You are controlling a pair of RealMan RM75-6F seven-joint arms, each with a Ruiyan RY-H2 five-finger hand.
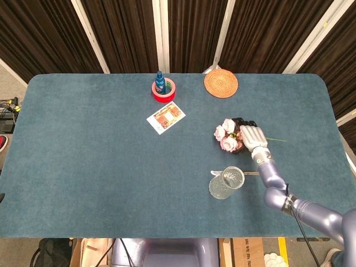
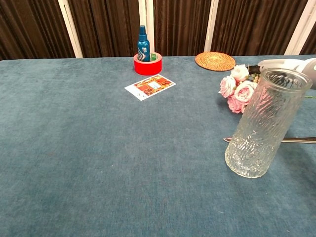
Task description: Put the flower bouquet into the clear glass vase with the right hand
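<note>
The flower bouquet (image 1: 227, 135) of pink and white roses lies on the blue table right of centre, and its thin green stem sticks out to the right. My right hand (image 1: 251, 135) lies over the bouquet's stem end with its dark fingers still mostly open around it. In the chest view the roses (image 2: 236, 89) show just left of the vase rim, and my right hand (image 2: 284, 64) peeks out behind the vase. The clear glass vase (image 1: 227, 183) (image 2: 264, 123) stands upright and empty, nearer to me than the bouquet. A tip of my left hand shows at the head view's left edge.
A metal utensil (image 1: 255, 173) (image 2: 296, 140) lies flat just behind the vase. Further back are a red tape roll holding a blue spray bottle (image 1: 163, 88) (image 2: 146, 59), a printed card (image 1: 166, 117) (image 2: 150, 86) and a woven coaster (image 1: 221, 83) (image 2: 215, 60).
</note>
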